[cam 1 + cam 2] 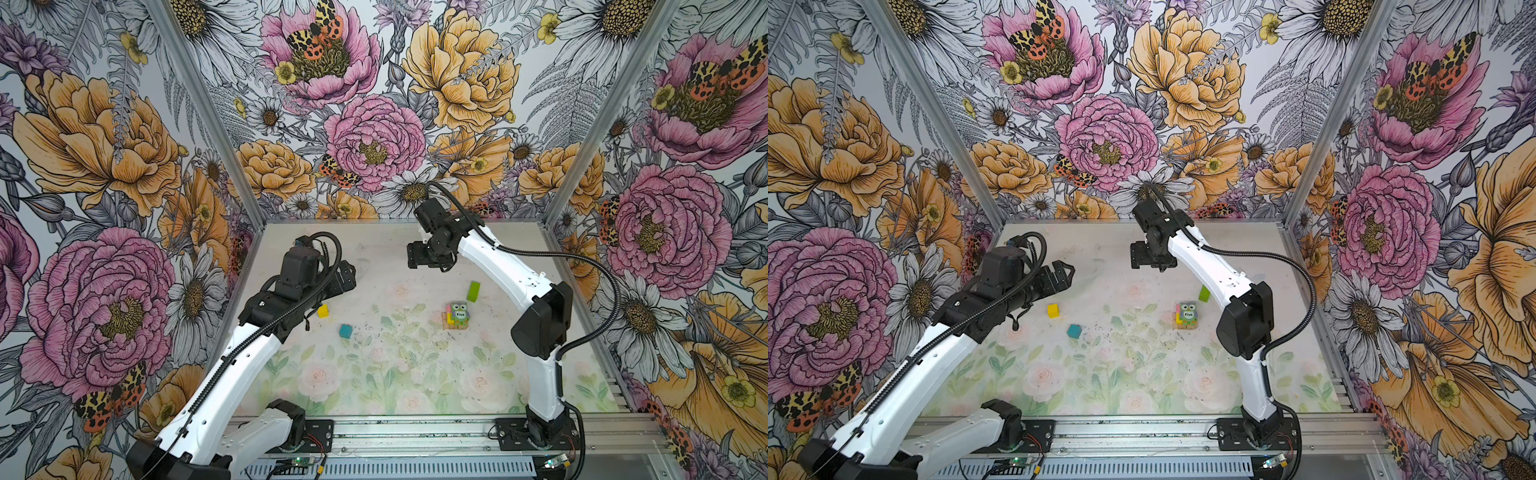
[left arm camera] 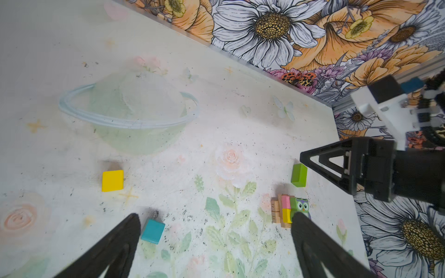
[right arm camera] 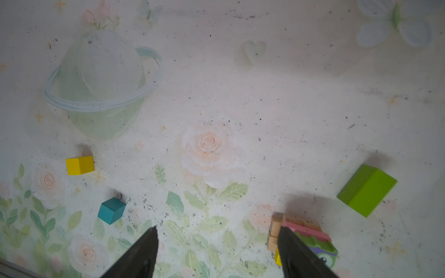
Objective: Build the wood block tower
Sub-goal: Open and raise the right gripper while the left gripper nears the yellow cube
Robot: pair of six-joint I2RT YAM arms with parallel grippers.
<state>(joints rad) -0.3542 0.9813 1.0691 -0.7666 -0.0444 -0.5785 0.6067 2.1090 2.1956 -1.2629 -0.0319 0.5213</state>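
The partly built wood block tower (image 1: 456, 316) (image 1: 1185, 316) stands right of the table's middle: tan bars lowest, a pink and a yellow block on them, an owl-printed piece (image 2: 301, 206) upright at its front. Loose wood blocks lie around it: a lime-green bar (image 1: 473, 291) (image 3: 366, 190) just behind, a yellow cube (image 1: 323, 310) (image 2: 112, 180) and a teal cube (image 1: 345, 331) (image 3: 111, 210) to the left. My left gripper (image 1: 1065, 272) (image 2: 216, 217) hovers open and empty behind the yellow cube. High above the table, behind the tower, my right gripper (image 1: 415, 259) (image 3: 218, 229) is open and empty.
The flower-printed table mat (image 1: 374, 374) is boxed in by flowered walls (image 1: 374, 124) at the back and both sides. A metal rail (image 1: 415, 432) with both arm bases runs along the front. The right arm's white forearm (image 1: 507, 270) passes close behind the lime-green bar.
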